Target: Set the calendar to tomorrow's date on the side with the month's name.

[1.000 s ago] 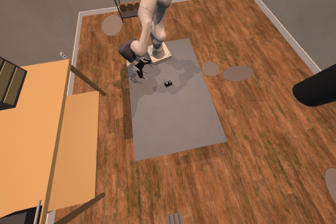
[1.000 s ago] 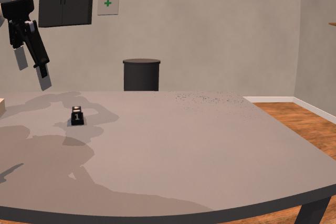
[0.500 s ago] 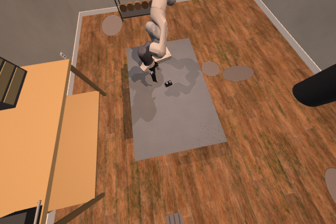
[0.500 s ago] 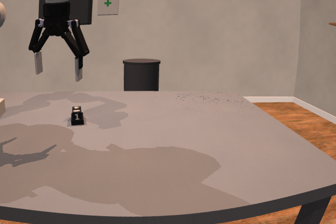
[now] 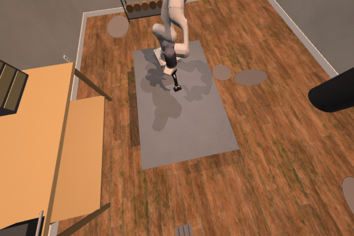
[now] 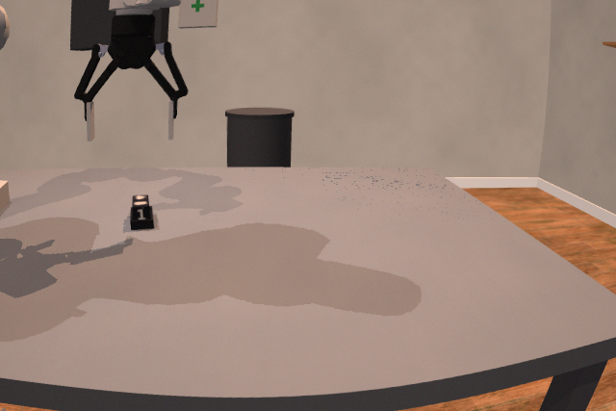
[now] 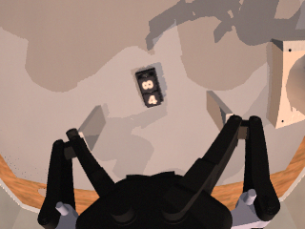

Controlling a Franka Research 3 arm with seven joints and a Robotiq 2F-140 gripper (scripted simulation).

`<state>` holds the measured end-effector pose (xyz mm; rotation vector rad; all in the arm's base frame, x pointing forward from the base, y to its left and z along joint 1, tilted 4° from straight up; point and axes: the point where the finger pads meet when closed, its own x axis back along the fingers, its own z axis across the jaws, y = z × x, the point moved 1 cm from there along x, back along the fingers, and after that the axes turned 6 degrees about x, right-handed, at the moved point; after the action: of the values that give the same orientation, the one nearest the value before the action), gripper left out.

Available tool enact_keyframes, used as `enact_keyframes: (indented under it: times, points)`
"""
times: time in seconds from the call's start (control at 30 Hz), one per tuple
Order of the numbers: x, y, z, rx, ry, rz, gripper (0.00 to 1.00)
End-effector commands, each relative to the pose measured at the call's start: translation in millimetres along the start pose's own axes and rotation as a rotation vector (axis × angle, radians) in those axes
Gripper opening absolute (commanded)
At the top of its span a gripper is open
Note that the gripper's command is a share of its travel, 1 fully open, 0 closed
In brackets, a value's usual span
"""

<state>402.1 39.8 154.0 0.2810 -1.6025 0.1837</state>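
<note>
While the gripper [image 6: 130,120] hangs high above the grey table [image 6: 347,267], its two fingers [image 6: 89,120] are spread wide apart and hold nothing. Far below it sits the little black calendar [image 6: 141,218] (a tray with two cubes side by side), flat on the table. One cube face shows a white 1 in the exterior view. From the wrist view, the calendar [image 7: 151,87] lies between the open fingers, well under them.
</note>
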Motion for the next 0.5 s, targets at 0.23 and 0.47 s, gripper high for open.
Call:
enact_keyframes:
  times: [0.23, 0.47]
  points:
    - [-1.9, 11.1, -9.8, 0.118, -0.023, 0.051, 1.00]
    - [-1.9, 11.1, -9.8, 0.118, -0.023, 0.051, 1.00]
